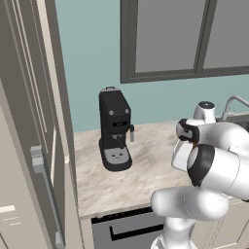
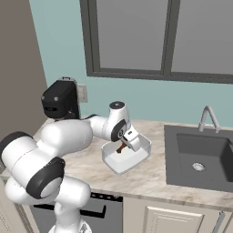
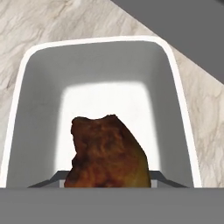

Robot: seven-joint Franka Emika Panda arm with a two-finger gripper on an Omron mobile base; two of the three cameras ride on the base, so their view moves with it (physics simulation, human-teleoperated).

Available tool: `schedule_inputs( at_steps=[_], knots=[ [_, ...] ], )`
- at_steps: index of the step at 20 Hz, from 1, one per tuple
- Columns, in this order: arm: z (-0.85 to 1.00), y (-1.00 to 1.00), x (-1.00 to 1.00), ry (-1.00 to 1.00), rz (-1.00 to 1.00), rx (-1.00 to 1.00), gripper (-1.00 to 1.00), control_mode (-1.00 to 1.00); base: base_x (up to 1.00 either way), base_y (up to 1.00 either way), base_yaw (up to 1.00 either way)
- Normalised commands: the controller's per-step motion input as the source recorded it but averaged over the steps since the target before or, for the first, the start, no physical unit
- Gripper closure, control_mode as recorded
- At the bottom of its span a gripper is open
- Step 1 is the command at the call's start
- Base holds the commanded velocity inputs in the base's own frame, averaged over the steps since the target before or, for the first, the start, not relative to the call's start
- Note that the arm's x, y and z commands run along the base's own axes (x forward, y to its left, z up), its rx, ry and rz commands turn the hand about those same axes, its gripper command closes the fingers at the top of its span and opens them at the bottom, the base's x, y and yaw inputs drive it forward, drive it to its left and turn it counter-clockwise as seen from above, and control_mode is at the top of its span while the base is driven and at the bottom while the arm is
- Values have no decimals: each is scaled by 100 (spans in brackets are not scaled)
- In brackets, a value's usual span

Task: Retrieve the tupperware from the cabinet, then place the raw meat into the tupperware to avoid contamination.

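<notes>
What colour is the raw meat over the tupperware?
Reddish-brown raw meat, clearest in the hand view.

The tupperware (image 3: 175, 78) is looking like smooth matt plastic, the raw meat (image 3: 107, 153) rough and lumpy, the counter (image 2: 150, 175) showing veined marble.

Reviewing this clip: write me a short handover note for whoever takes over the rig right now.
Gripper: shut on the raw meat, held over the open tupperware, above its floor.
Tupperware: out of the cabinet, on the marble counter between the coffee machine and the sink.
Done: tub fetched, meat picked up and brought over the tub.
Left: open the fingers to drop the meat inside, then lift the arm clear. Whether the meat already touches the tub floor is unclear.
</notes>
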Motion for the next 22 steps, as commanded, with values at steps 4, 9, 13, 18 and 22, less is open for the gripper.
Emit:
schedule_inputs(
  at_steps=[4,9,13,18,22],
  knots=[
    [-3,-2,0,0,-4,0,100,-100,0,0,0],
    [0,-2,0,0,-4,0,100,-100,0,0,0],
    [0,-3,0,0,-4,0,100,-100,0,0,0],
    [0,-2,0,0,-4,0,-100,-100,0,0,0],
    [0,-1,0,0,-4,0,-100,-100,0,0,0]
  ],
)
